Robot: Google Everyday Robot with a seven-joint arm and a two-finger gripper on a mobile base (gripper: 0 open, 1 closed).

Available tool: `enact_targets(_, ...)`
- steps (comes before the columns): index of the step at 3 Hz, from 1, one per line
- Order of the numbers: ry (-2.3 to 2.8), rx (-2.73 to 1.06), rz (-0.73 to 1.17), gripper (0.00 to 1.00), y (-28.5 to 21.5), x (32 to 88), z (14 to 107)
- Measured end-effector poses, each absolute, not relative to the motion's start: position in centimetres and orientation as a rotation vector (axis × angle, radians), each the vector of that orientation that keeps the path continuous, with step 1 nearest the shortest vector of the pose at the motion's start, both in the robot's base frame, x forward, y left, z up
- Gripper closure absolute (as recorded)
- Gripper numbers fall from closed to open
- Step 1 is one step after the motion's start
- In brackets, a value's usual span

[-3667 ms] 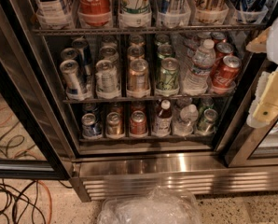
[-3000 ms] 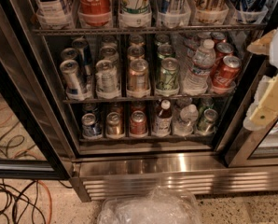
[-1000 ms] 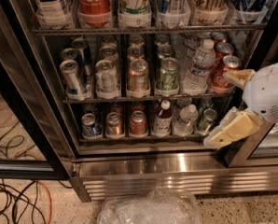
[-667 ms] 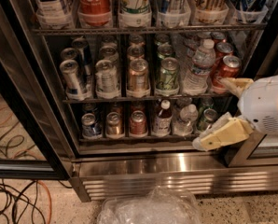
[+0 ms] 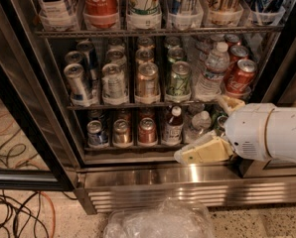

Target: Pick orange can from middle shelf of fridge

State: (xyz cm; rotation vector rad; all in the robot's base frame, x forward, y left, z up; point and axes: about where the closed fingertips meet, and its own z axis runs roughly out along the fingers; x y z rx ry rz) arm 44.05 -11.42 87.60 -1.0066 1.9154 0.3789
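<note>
The pincer (image 5: 200, 129) hangs low at the right, in front of the bottom rack and just above the stainless base of the fridge (image 5: 153, 180). Its two cream fingers (image 5: 203, 151) are spread and released, with nothing held between them. The orange can (image 5: 147, 78) stands upright at the front of its lane on the middle shelf (image 5: 119, 105), above and to the left of the pincer and well apart from it.

The main risk is the tight row. The orange can sits just beside a green-and-white can (image 5: 179, 78) on its right and a silver can (image 5: 113, 81) on its left. A spread finger pushed in off-centre could tip a neighbour or shove the orange can deeper into its lane. Rising from this low spot, the upper finger could catch the wire edge of the middle shelf or bump the water bottle (image 5: 211, 72). A reddish can (image 5: 147, 131) on the bottom rack stands straight below the target and nearer to the pincer, so a reach held too low could close on the wrong one.

The white arm housing (image 5: 269, 133) covers the right end of the bottom rack and whatever stands there. Only the tops of the cans behind the front row show. The tall cans (image 5: 101, 1) on the upper rack are cut off at the frame's edge. The orange can's label cannot be read. Whether any glass lies between the pincer and the shelves cannot be told.
</note>
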Motion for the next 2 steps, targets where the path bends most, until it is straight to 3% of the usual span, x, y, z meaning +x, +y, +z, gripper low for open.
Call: enact_targets(2,1.906,-1.047,0.38,0.0,-10.44,44.06,87.03)
